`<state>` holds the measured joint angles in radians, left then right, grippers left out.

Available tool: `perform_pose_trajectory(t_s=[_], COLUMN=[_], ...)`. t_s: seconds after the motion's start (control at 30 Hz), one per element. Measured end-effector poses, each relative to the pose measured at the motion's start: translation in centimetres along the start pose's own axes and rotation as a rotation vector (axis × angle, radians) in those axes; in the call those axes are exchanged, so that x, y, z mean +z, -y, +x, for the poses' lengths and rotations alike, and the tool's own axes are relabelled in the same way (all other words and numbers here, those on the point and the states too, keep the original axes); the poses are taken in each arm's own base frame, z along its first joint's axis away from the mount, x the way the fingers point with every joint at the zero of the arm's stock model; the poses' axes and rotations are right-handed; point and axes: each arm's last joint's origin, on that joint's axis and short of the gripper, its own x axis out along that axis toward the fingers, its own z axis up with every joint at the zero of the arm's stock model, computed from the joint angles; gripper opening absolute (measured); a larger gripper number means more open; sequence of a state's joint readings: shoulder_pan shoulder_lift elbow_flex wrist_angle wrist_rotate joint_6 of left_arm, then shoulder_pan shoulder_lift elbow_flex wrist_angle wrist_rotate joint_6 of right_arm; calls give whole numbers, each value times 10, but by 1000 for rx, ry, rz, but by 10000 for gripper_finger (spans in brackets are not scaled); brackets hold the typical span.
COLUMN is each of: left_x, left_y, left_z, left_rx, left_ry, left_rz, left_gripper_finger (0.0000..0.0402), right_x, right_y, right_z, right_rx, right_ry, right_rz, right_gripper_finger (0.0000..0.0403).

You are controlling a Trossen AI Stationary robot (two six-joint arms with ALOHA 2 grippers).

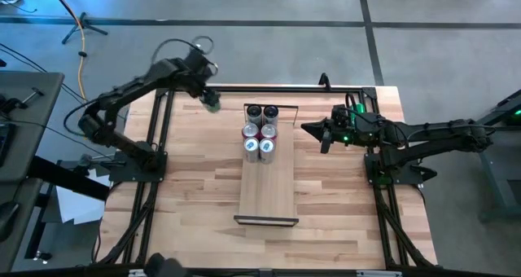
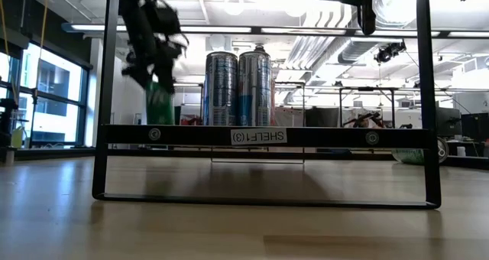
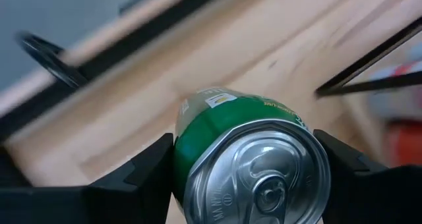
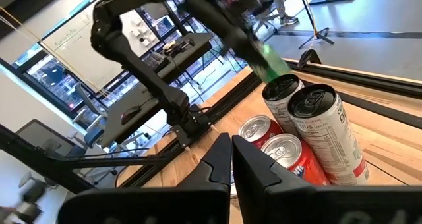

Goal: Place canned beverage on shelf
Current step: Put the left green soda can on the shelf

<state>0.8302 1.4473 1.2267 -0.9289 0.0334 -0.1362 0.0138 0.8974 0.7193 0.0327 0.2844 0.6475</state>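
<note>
High view: left gripper clamps a green can near the surface's far edge, left of the shelf; right gripper closed.

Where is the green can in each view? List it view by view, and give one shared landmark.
High: green can in the left gripper, left of the shelf.
Low: upper left, beside the tall cans.
Left wrist: centre, between the fingers.
Right wrist: behind the tall cans.
Landmark: tall cans.
</note>
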Motion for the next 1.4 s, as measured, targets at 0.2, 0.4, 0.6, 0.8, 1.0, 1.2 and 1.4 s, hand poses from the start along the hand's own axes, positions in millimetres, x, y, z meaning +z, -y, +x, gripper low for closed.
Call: perform_pose_trajectory(t_s=[0.2, 0.4, 0.6, 0.8, 1.0, 1.2, 1.4], left_x=[6, -8, -26, -34, -46, -63, -76], left_y=[2, 5, 4, 12, 52, 102, 155], left_z=[-91, -170, -202, -210, -213, -223, -223], left_rx=[-49, -130, -143, -244, -518, -727, -836], left_ry=[297, 555, 668, 685, 603, 587, 539], left_rz=[5, 31, 21, 74, 175, 268, 391], left_gripper_finger=[231, 232, 232, 232, 232, 232, 232], right_x=[0, 0, 0, 0, 0, 0, -2], right_y=[0, 0, 0, 0, 0, 0, 3], right_z=[0, 0, 0, 0, 0, 0, 0], right_rx=[0, 0, 0, 0, 0, -4, -26], right_ry=[0, 0, 0, 0, 0, -5, -22], right_rz=[7, 7, 7, 7, 6, -2, -9], right_gripper_finger=[0, 0, 0, 0, 0, 0, 0])
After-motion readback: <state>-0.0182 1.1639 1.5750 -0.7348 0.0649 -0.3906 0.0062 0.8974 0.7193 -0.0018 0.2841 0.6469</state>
